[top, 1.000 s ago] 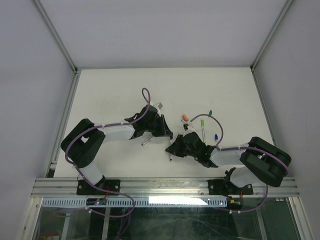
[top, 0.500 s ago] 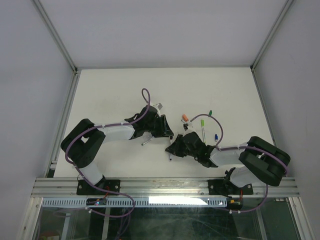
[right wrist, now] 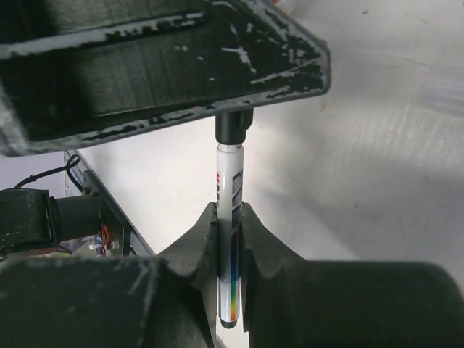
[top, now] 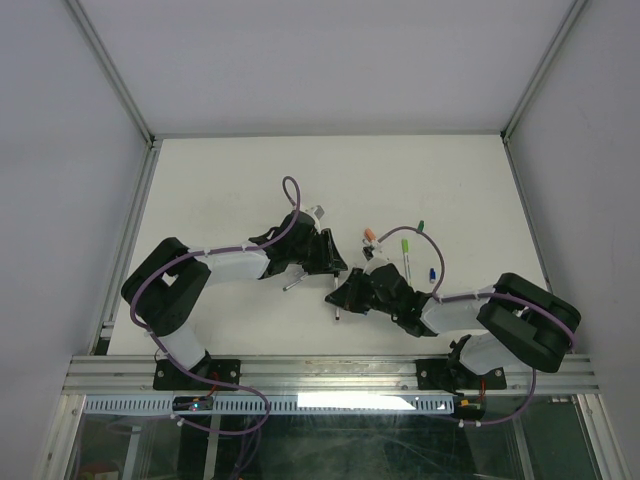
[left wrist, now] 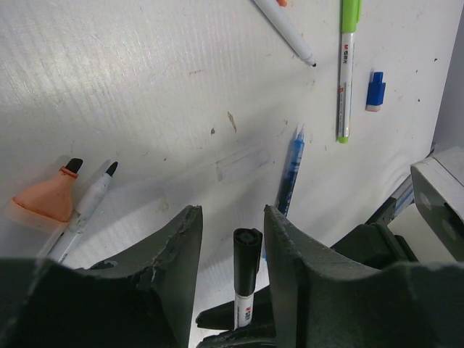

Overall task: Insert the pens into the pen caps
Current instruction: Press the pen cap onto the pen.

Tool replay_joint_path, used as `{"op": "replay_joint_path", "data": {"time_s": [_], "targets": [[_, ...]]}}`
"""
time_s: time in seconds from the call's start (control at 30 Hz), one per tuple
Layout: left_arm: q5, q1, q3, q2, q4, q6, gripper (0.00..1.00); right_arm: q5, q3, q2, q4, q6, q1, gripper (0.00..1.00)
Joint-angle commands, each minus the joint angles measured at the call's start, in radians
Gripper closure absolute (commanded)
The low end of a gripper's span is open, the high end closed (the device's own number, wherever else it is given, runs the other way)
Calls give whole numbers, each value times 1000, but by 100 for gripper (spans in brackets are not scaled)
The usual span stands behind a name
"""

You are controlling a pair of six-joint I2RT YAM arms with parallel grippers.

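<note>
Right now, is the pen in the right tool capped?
Capped: a black cap sits atop the white pen in the right tool.

Black-and-white arms (top: pixel 235 265) carry looping purple cables (top: pixel 291 179), ending in scuffed black tool fingers (left wrist: pixel 170 261).

A white table (top: pixel 230 180) sits inside plain pale grey walls (top: pixel 330 60), with aluminium posts (top: pixel 110 72) at the back corners and an aluminium rail (top: pixel 330 372) along its near edge; the light is even
</note>
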Motion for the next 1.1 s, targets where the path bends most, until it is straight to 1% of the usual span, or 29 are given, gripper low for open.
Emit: {"op": "replay_joint_path", "data": {"time_s": [0.0,0.13,0.43,0.83,0.97,1.07], "targets": [[-2,3,25,-37,34,-6,62,-23,8,-2,95,-25,-3,100],[1,4,28,-37,36,-4,70,-22,8,5,87,-19,-3,100],[0,4,24,-44,38,-4,70,-31,15,15,76,-19,-3,100],[14,3,16,-53,52,1,99,5,41,21,46,-29,-4,100],[17,3,12,-60,52,1,100,34,50,13,38,-39,-4,100],[7,-4,4,-73,52,-6,100,94,70,-19,-5,-62,-4,100]]}}
